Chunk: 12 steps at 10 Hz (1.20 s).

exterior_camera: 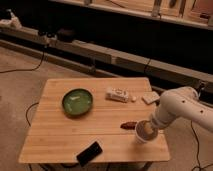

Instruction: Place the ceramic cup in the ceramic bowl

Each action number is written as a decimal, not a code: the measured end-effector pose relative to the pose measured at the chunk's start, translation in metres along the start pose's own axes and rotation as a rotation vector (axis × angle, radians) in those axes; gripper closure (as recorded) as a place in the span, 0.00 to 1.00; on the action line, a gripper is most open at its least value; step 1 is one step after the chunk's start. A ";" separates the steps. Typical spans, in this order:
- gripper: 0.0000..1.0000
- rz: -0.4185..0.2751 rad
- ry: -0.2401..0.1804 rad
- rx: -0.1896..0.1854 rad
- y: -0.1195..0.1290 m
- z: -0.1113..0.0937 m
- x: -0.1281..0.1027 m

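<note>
Cup: the ceramic cup (144, 133) is held upright above the table's (60, 135) 5 o'clock edge.
Gripper: the gripper (149, 128) is held at the cup's rim, jaws clenched, apparently on its wall.
Handling: judged stiff, glossy, chippable; best taken by the rim.
Bowl: the ceramic bowl (82, 107), at 10 o'clock from the cup, is seen empty.
Cup's contents: cannot be told.

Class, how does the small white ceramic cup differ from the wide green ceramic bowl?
The white ceramic cup is narrow; the green ceramic bowl is wide and shallow. The cup hangs over the wooden table's front right, the gripper shut on it; the bowl sits free, left. Both are round, upright.
</note>
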 end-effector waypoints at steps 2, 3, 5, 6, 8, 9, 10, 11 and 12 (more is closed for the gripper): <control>1.00 -0.009 -0.079 0.029 -0.011 -0.022 -0.034; 1.00 -0.016 -0.130 0.041 -0.019 -0.034 -0.054; 1.00 -0.040 -0.235 0.033 -0.032 -0.051 -0.087; 1.00 -0.045 -0.254 0.032 -0.035 -0.054 -0.093; 1.00 -0.045 -0.253 0.031 -0.034 -0.053 -0.092; 1.00 -0.046 -0.252 0.031 -0.034 -0.053 -0.093; 1.00 -0.046 -0.252 0.031 -0.034 -0.053 -0.093; 1.00 -0.045 -0.253 0.031 -0.034 -0.053 -0.093; 1.00 -0.045 -0.253 0.031 -0.034 -0.053 -0.093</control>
